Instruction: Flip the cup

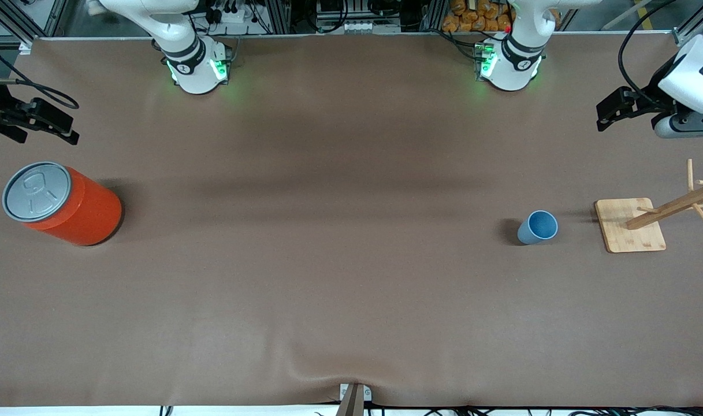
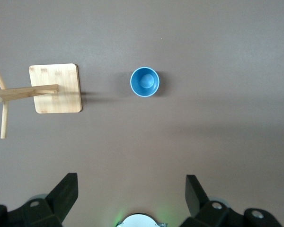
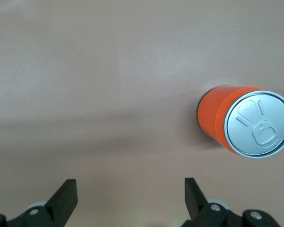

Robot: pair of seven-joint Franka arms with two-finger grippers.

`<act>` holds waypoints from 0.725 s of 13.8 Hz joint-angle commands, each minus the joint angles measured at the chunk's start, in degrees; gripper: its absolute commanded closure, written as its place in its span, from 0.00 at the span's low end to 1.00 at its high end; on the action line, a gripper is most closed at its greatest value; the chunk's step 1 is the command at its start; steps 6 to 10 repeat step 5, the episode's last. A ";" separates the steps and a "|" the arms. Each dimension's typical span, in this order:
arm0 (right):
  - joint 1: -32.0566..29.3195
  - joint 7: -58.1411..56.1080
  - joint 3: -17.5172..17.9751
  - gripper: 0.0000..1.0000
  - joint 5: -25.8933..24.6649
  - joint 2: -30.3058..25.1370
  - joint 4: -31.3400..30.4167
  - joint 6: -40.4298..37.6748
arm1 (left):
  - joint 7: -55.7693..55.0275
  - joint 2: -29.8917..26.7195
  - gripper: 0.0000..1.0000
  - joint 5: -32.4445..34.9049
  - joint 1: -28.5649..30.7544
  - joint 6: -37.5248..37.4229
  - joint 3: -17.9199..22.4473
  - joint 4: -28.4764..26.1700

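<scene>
Brown table (image 1: pixel 339 260), upright blue cup (image 1: pixel 538 227) beside wooden rack (image 1: pixel 629 225), left gripper (image 2: pixel 131 194) and right gripper (image 3: pixel 130 194) fingers wide open, empty

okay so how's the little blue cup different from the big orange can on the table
The cup is light blue, small and tapered with its mouth open upward; the orange can is much larger, straight-sided and closed by a grey lid. The cup stands beside the wooden rack at the left arm's end; the can stands at the right arm's end. Both stand upright, untouched.

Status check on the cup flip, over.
Left gripper and right gripper both open, empty, waiting high. Cup upright, mouth up, beside wooden rack. Orange can well clear.
</scene>
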 commanded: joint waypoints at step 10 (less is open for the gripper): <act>-0.79 -0.65 0.40 0.00 0.34 -0.44 0.20 -0.82 | 0.32 0.96 0.00 -0.31 -2.36 0.62 3.23 1.42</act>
